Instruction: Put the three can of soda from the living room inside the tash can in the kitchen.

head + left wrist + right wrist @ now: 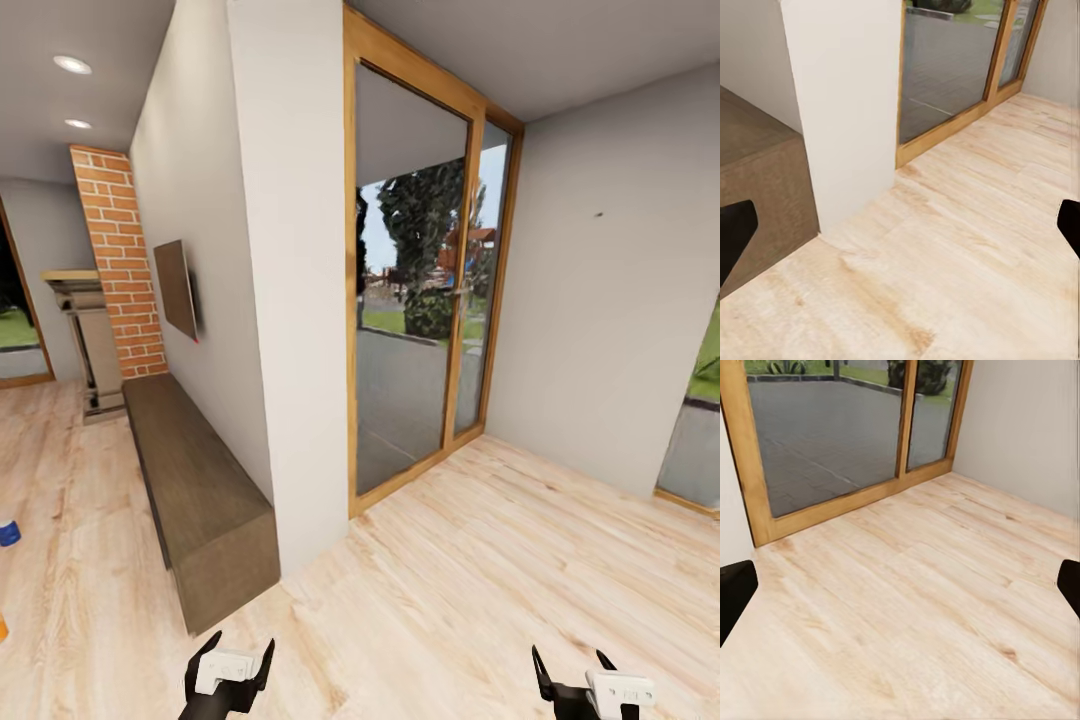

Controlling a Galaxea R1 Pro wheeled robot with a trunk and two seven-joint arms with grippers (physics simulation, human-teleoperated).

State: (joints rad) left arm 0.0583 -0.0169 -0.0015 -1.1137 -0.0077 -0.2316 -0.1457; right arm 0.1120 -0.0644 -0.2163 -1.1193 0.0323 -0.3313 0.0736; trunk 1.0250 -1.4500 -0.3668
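A blue soda can (pixel 8 532) with white marks stands on the wooden floor at the far left edge of the head view. Below it a sliver of an orange can (pixel 2 628) peeks in at the same edge. The third can and the trash can are out of view. My left gripper (pixel 240 647) hangs open and empty low in the head view, over bare floor right of the cans. My right gripper (pixel 572 658) is open and empty too, further right. In the wrist views both the left gripper (pixel 900 225) and the right gripper (pixel 900 585) hold nothing between their dark fingers.
A long low dark-brown bench (pixel 195 480) runs along a white wall that ends in a corner (pixel 300 400) straight ahead. A wall-mounted TV (pixel 178 288) and a red brick column (pixel 122 260) lie beyond. A wood-framed glass door (pixel 420 300) stands to the right.
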